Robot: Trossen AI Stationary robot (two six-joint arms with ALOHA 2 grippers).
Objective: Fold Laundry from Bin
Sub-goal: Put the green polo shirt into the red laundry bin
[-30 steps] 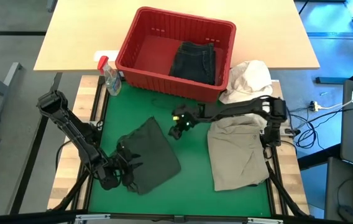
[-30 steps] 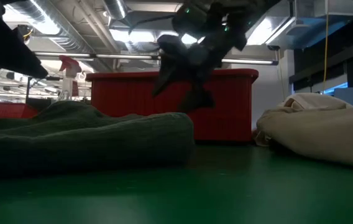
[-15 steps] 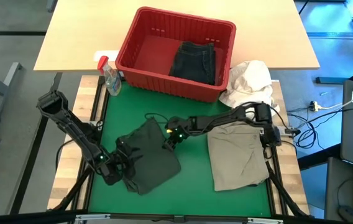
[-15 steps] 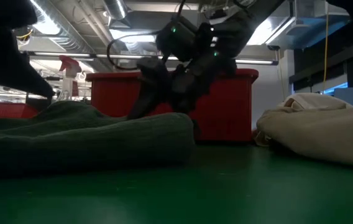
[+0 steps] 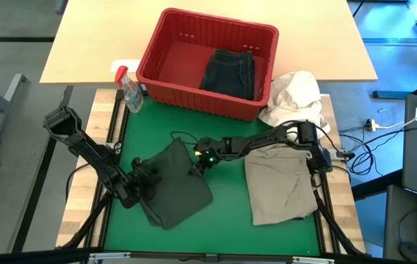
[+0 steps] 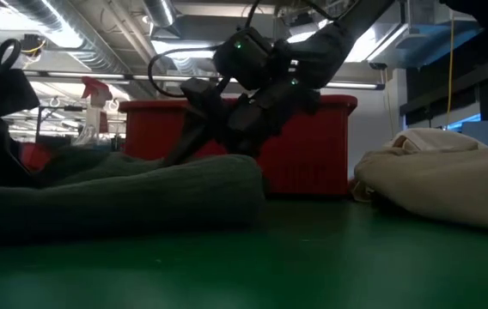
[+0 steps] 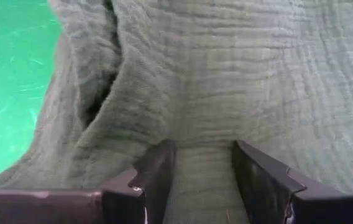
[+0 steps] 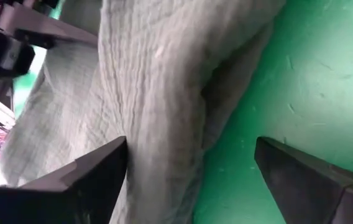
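Right, I have one khaki garment (image 5: pixel 280 181) lying flat by the tabletop's right edge, one dark garment (image 5: pixel 230 72) left in the bin (image 5: pixel 163 55). The charcoal one (image 5: pixel 177 183) sits mid-mat: left gripper (image 7: pixel 199 171) jaws narrowly parted over it, right gripper (image 8: pixel 192 171) jaws wide at its edge.

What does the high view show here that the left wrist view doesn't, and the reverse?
Only the high view shows the red bin holding a dark garment, the beige garment, the white bundle, the spray bottle and the right gripper. Only the left wrist view shows the left gripper with jaws open over the cloth. Both show the grey-green garment on the green mat.
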